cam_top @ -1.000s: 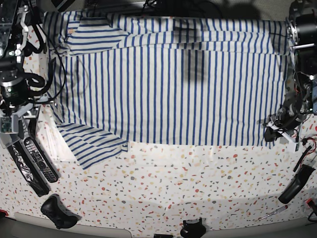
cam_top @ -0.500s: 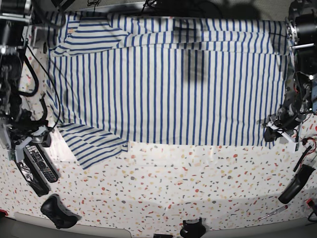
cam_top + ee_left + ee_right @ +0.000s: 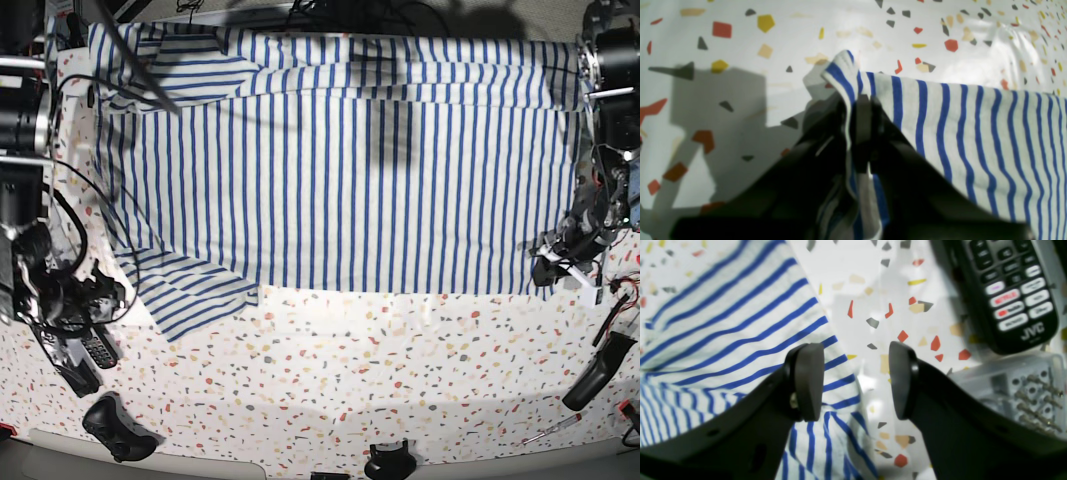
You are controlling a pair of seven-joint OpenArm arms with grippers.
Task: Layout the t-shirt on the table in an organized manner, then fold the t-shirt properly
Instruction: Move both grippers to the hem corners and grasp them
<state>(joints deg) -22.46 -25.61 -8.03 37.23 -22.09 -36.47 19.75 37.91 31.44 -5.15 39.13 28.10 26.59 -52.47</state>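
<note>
robot lab: cables [image 3: 330, 12], screw box [image 3: 1023, 390]

Black cables [image 3: 350, 12] tangle along the right edge of the scene, where the light is dimmer and soft shadows fall. A black JVC remote control with white and red buttons [image 3: 1010, 290] lies near a clear plastic box of small metal screws [image 3: 1023, 390]. A black game controller [image 3: 118, 428] sits at the near edge, with a dark handled tool [image 3: 598, 372] and a thin screwdriver [image 3: 550, 430] toward the opposite corner.
</note>
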